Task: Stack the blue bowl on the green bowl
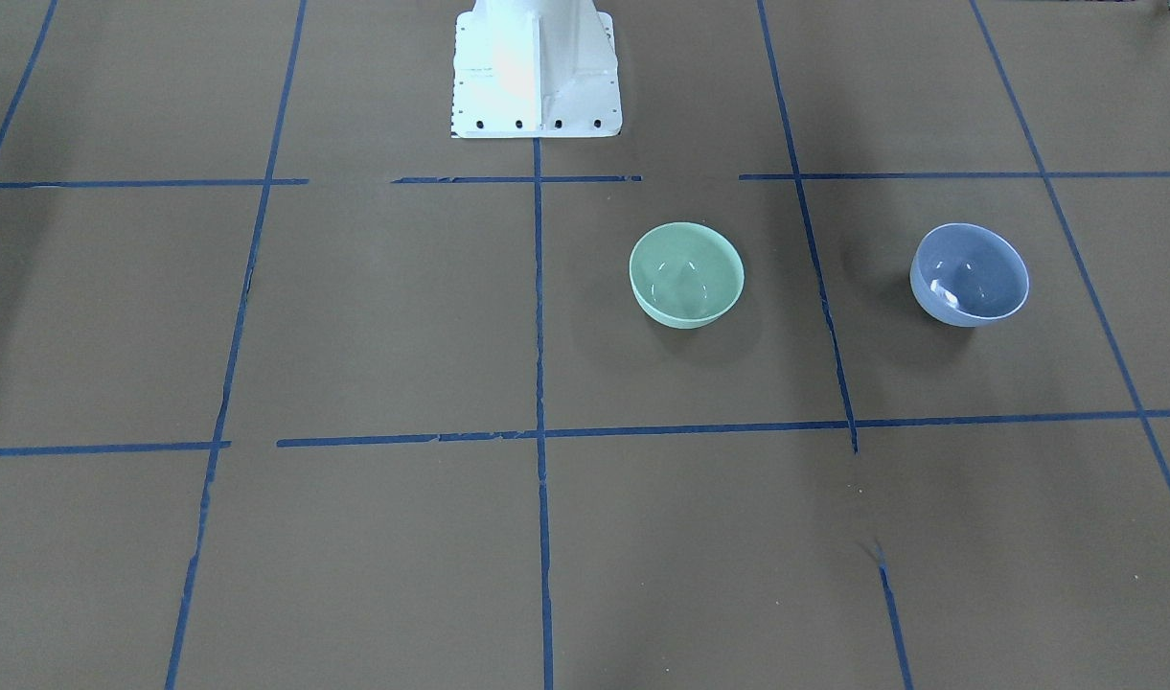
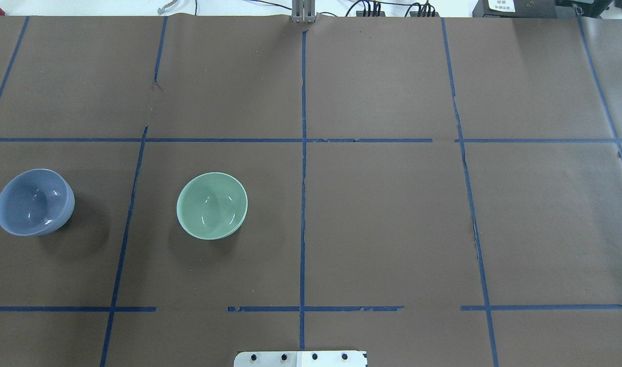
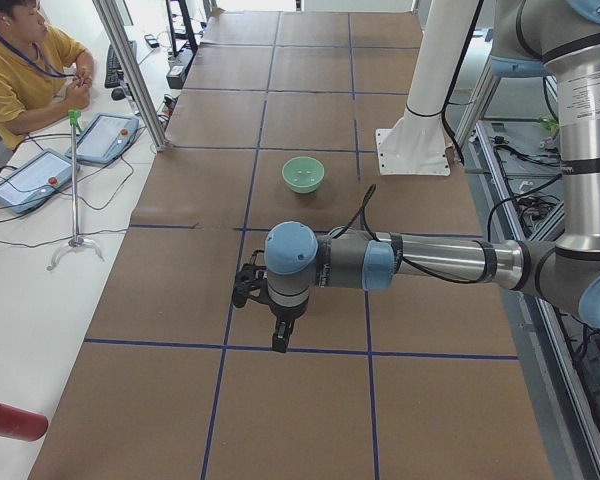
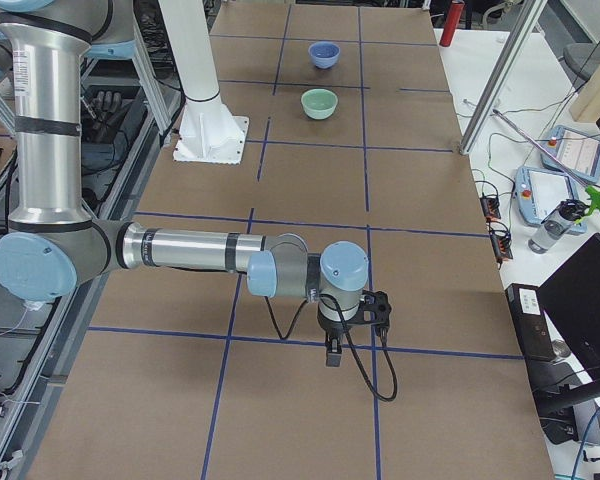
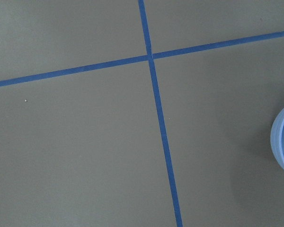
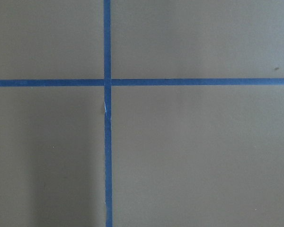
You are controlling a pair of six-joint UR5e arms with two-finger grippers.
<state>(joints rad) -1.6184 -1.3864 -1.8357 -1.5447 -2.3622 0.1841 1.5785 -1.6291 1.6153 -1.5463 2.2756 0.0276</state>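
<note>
The blue bowl stands near the left end edge of the bench. The green bowl is well apart from it, toward the middle. The left gripper hangs above the left end and the right gripper above the right end. I cannot tell how far either is open.

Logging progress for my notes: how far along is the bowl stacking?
Nothing done yet: the blue bowl stands apart from the green bowl, both empty. Nothing in hand: neither the left gripper nor the right gripper holds a bowl. Remaining: grasp the blue bowl, lift, stack.
</note>
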